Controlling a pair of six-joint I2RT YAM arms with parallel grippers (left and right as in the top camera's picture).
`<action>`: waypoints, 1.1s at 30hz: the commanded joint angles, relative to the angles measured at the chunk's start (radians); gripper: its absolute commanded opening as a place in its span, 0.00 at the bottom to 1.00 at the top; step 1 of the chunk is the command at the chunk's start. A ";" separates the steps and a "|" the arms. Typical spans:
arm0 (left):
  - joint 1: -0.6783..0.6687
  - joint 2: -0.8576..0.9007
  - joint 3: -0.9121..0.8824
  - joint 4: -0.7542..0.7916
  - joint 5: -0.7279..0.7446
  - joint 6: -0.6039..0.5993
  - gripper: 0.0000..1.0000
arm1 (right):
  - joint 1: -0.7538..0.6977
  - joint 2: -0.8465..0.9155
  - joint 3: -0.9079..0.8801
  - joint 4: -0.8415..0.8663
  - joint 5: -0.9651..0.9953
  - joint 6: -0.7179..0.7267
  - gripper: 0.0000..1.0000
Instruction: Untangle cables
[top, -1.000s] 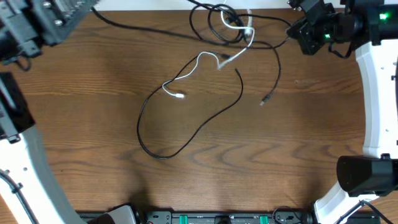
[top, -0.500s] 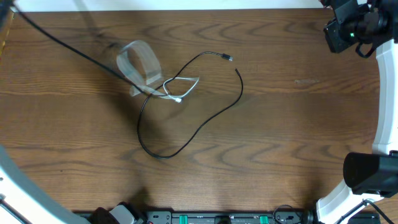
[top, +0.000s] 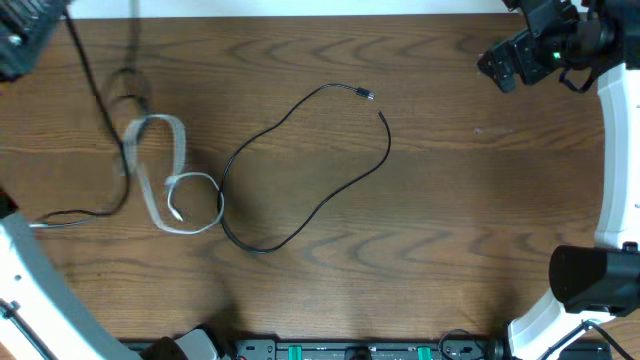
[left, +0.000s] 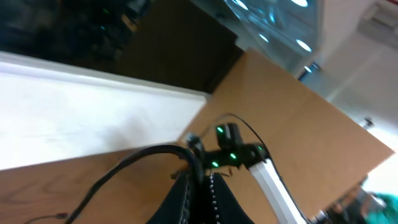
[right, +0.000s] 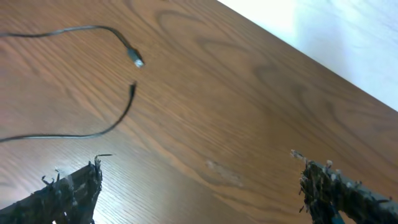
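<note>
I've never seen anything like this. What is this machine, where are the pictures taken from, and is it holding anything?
These are two robot arms at a wooden table. One picture looks down from above; the others come from a camera on each wrist. The left hand is shut on a thin black cable that hangs down to the table near a blurred white cable. The right hand is open and empty. A second black cable lies loose in an open curve.
</note>
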 joint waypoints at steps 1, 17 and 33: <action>-0.077 -0.003 0.015 0.010 0.012 0.025 0.07 | 0.017 0.006 0.005 -0.002 -0.032 0.049 0.99; -0.349 0.015 -0.122 0.002 0.013 0.238 0.07 | 0.105 -0.037 0.005 0.015 -0.217 0.080 0.99; -0.392 0.006 -0.392 0.002 0.011 0.504 0.07 | 0.105 -0.251 0.008 0.022 -0.207 0.114 0.99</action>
